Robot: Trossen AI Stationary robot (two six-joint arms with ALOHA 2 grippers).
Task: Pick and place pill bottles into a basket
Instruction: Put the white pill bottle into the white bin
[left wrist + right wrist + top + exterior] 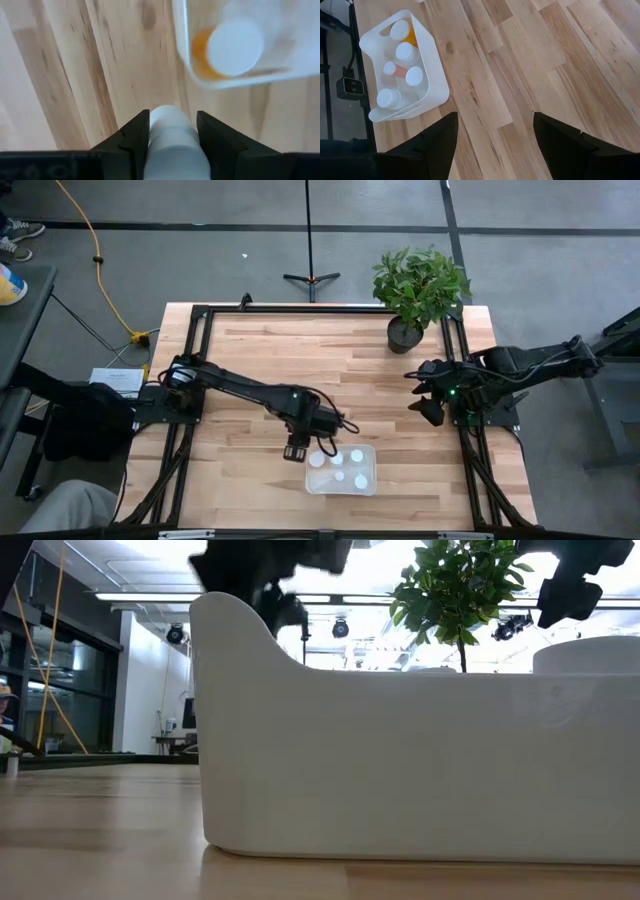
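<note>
**Last bottle at the basket's edge**

My left gripper (294, 452) hangs just outside the basket (366, 487), off its 9 o'clock wall near the corner towards the plant, and my two fingers (135, 135) pinch a white-capped pill bottle (169, 131) by its sides, cap pointing up. Past that cap, my wrist view shows the basket's rounded corner (186, 60) and, inside it, the orange-tinged bottle (232, 50) standing close to the wall. Five bottles (402, 72) already sit in the basket, so I judge this is the sixth and the step is the carry over the rim.

To do it well, I should lift enough that the bottle's bottom clears the wall, then move towards 3 o'clock until I am over a free patch of floor rather than over the orange one, which crowds this corner. I should lower before letting go, so the bottle does not bounce or topple its neighbours.

My right gripper (428, 395) waits at the table's 3 o'clock edge beside the plant pot (404, 335), fingers (437, 142) spread and holding nothing.
</note>
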